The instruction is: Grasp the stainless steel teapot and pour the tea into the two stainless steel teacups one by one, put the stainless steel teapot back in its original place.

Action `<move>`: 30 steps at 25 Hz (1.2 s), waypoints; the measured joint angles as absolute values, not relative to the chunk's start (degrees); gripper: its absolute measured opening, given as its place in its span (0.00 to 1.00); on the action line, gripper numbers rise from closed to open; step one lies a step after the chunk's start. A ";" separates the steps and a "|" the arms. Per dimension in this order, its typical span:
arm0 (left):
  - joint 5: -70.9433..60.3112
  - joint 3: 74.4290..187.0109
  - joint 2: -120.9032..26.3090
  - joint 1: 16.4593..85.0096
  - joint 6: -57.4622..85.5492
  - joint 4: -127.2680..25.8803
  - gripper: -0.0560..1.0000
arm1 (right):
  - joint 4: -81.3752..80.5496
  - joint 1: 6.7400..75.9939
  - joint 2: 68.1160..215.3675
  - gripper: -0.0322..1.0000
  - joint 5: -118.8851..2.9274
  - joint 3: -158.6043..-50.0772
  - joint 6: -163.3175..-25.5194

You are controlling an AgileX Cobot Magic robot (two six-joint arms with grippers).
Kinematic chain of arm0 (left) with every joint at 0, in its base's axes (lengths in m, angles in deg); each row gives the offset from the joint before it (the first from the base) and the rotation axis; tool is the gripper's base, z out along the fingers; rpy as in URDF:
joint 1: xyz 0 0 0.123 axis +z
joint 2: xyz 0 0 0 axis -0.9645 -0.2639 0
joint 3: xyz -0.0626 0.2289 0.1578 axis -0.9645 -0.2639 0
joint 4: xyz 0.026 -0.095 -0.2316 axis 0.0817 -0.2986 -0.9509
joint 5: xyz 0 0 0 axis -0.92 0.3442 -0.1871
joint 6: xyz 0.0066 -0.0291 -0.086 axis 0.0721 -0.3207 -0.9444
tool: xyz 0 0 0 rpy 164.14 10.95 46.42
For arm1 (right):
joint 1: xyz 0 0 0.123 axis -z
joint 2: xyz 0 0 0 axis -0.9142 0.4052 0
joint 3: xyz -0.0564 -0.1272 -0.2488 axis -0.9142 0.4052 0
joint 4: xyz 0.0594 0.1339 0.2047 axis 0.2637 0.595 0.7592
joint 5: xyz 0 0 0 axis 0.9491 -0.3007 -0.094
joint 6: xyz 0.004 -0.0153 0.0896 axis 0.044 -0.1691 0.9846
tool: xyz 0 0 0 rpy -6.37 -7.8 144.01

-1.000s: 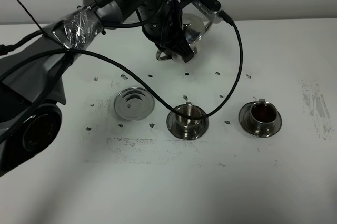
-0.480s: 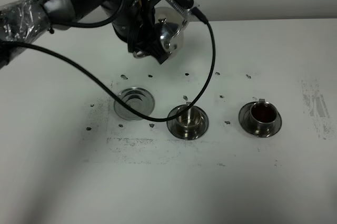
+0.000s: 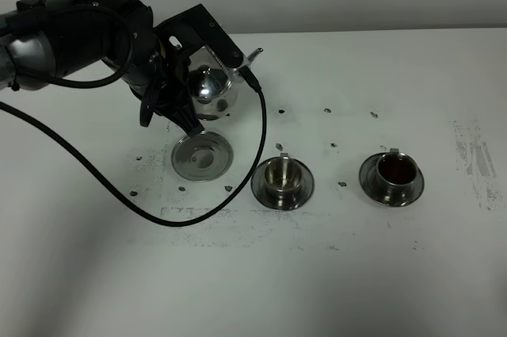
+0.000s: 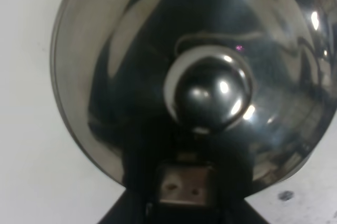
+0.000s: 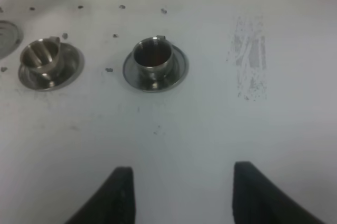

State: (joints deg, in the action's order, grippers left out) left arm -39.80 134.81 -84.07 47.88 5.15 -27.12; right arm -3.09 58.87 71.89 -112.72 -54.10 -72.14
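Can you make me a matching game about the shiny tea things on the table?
Things:
1. teapot
2. left saucer
3. middle teacup
4. right teacup

States:
A. dark tea inside
B. gripped by the left claw
C. nothing standing on it
D. silvery inside

Pairs: 1-B, 2-C, 3-D, 4-A.
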 joint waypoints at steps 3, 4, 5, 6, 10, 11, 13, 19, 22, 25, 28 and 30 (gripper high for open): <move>-39.50 134.83 -84.01 48.03 10.15 -27.04 0.23 | -3.09 58.87 71.89 0.43 -112.72 -54.10 -72.14; -39.73 134.83 -84.01 48.03 11.88 -27.04 0.23 | -3.09 58.87 71.89 0.43 -112.72 -54.10 -72.14; -39.86 134.83 -84.01 48.03 14.15 -27.04 0.23 | -3.09 58.87 71.89 0.43 -112.72 -54.10 -72.14; -40.13 134.83 -84.01 48.03 16.43 -27.18 0.23 | -3.09 58.87 71.89 0.43 -112.72 -54.10 -72.14; -41.11 134.83 -84.01 48.03 22.58 -29.12 0.23 | -3.09 58.87 71.89 0.43 -112.72 -54.10 -72.14; -41.11 134.83 -84.07 48.03 23.76 -30.03 0.23 | -3.09 58.87 71.89 0.43 -112.72 -54.10 -72.14; -41.11 134.83 -84.38 47.81 26.88 -31.08 0.23 | -3.09 58.87 71.89 0.43 -112.72 -54.10 -72.14; -39.45 134.83 -88.05 47.04 35.06 -31.77 0.23 | -3.09 58.87 71.89 0.43 -112.72 -54.10 -72.14; -38.12 134.83 -89.40 47.04 36.76 -30.87 0.23 | -3.09 58.87 71.89 0.43 -112.72 -54.10 -72.14; -37.60 134.83 -89.67 47.04 38.94 -28.58 0.23 | -3.09 58.87 71.89 0.43 -112.72 -54.10 -72.14; -37.42 134.83 -89.67 47.04 42.84 -26.32 0.23 | -3.09 58.87 71.89 0.43 -112.72 -54.10 -72.14; -36.96 134.83 -89.67 47.04 45.37 -25.02 0.23 | -3.09 58.87 71.89 0.43 -112.72 -54.10 -72.14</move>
